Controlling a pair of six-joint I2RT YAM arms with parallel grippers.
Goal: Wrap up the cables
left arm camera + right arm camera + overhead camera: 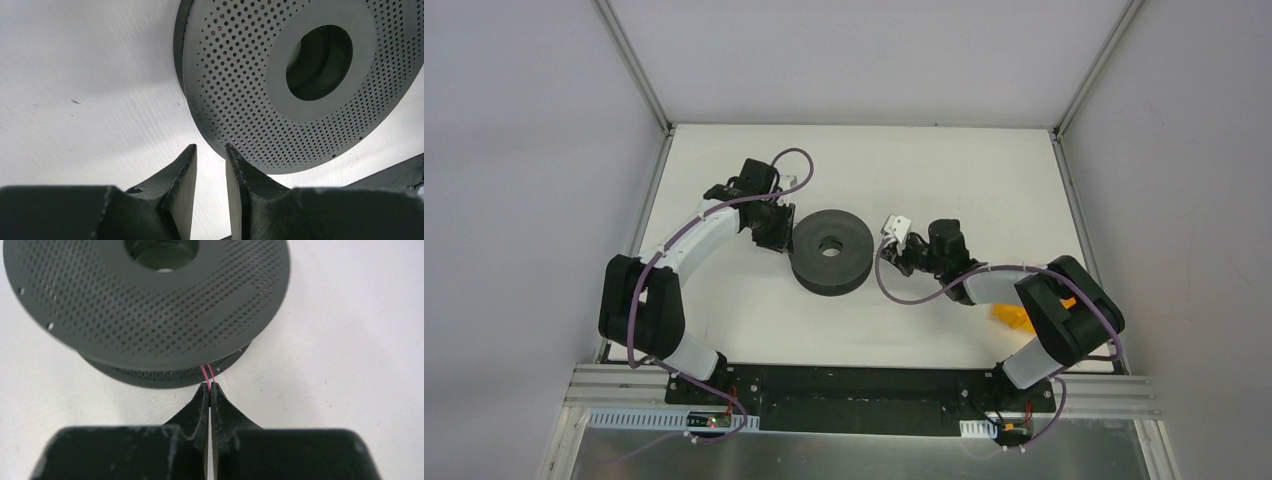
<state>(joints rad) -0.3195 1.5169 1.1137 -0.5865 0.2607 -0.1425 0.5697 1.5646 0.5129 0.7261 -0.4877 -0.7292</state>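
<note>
right fingers [202,402] pinch cables [207,373] by spool [150,315], seen only in wrist view

Only two short bits of the pink wire [207,374] show, between the rims of the spool [150,305] and the tips of the right gripper [210,386]; the rest is hidden inside the spool. From above the wire is too thin to see. The right arm [1064,310] covers most of an orange thing [1009,316] near the right edge of the desk [984,180]
</note>
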